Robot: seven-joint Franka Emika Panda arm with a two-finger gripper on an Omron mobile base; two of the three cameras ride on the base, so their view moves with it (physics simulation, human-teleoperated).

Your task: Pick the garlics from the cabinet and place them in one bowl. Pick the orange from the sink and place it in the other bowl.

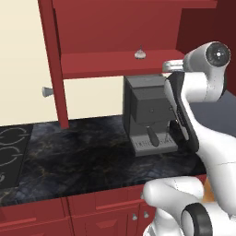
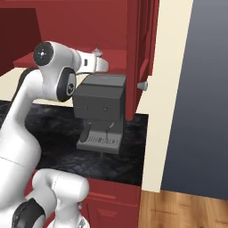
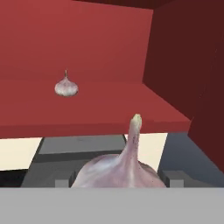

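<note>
My gripper [image 3: 118,183] is shut on a garlic [image 3: 120,168], a whitish-purple bulb whose pointed tip stands up between the fingers, just in front of the cabinet [image 1: 115,27] shelf [image 3: 87,113]. A second garlic [image 3: 66,86] sits upright farther back on the red shelf, also seen as the garlic [image 1: 140,54] at mid-shelf. The hand [image 1: 171,65] hovers at the shelf's front right edge, above the coffee machine. The orange, the sink and the bowls are out of view.
A dark grey coffee machine [image 1: 148,115] stands on the black marble counter [image 1: 83,156] right under the shelf. The cabinet door with its silver knob [image 1: 46,92] hangs open to the left. A stove top [image 1: 11,152] lies at the far left.
</note>
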